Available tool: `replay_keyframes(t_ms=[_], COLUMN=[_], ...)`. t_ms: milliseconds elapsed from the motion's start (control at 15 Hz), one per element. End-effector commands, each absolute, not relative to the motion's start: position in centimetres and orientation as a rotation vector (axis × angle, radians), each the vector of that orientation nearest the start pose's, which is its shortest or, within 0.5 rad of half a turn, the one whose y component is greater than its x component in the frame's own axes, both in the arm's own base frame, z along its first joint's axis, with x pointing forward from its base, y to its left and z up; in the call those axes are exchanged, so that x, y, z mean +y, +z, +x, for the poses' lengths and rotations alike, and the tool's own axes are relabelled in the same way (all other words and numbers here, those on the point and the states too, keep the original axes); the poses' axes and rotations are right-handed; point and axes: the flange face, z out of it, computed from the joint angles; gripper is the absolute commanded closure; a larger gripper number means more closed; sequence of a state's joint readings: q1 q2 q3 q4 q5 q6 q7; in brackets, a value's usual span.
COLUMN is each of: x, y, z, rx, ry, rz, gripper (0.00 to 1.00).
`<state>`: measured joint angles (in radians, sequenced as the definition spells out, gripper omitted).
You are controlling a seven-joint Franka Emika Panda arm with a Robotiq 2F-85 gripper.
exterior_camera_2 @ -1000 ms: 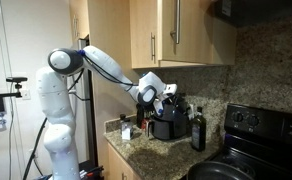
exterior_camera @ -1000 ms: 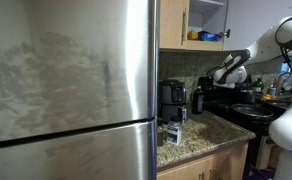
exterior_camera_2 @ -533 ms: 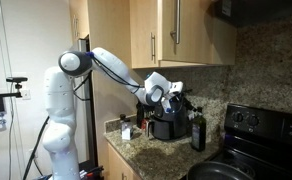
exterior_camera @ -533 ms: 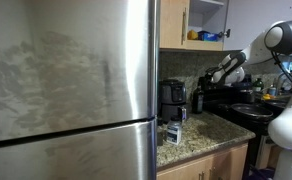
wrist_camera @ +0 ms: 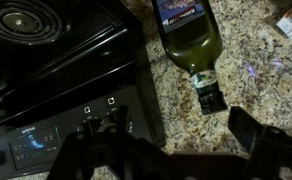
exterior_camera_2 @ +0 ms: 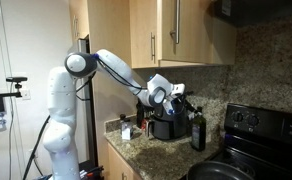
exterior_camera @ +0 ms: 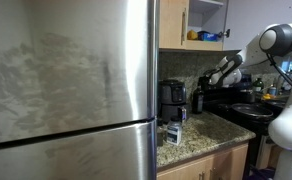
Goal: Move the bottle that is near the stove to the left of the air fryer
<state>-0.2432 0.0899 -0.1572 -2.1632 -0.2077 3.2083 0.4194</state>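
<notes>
Bottle [wrist_camera: 189, 35] stands just beside the stove [wrist_camera: 56, 70] edge, with bare counter [wrist_camera: 261, 75] on its other side. Your gripper [wrist_camera: 171, 150] hovers above the bottle, fingers apart.

One dark bottle [exterior_camera_2: 197, 129], one air fryer [exterior_camera_2: 166, 127], one stove [exterior_camera_2: 254, 122] (black), one fridge [exterior_camera: 71, 90], one carton [exterior_camera: 172, 132]

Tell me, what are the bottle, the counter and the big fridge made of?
The bottle looks like dark green glass: shiny and see-through. The counter looks like polished speckled stone, maybe granite. The fridge looks like brushed steel: grey with blurry reflections.
</notes>
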Motion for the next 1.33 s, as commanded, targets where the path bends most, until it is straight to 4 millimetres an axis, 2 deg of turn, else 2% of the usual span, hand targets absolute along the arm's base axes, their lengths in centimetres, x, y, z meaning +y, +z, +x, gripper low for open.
replay_keyframes(t_ms=[0,67,133,400,600,1000,1267], x=[-19.8,-19.5,-19.8,-19.6,-19.4,-19.9,-19.9], y=[46.6,46.7,46.6,46.7,46.3,47.3,45.7], z=[58.8,59.5,57.9,58.1,59.9,62.8,64.4], rx=[0.783,0.772,0.791,0.786,0.763,0.801,0.856], ry=[-1.449,-1.474,-1.471,-1.475,-1.498,-1.528,-1.415], rz=[-2.774,-2.758,-2.750,-2.748,-2.736,-2.707,-2.744], gripper=[0.00,0.00,0.00,0.00,0.00,0.00,0.00])
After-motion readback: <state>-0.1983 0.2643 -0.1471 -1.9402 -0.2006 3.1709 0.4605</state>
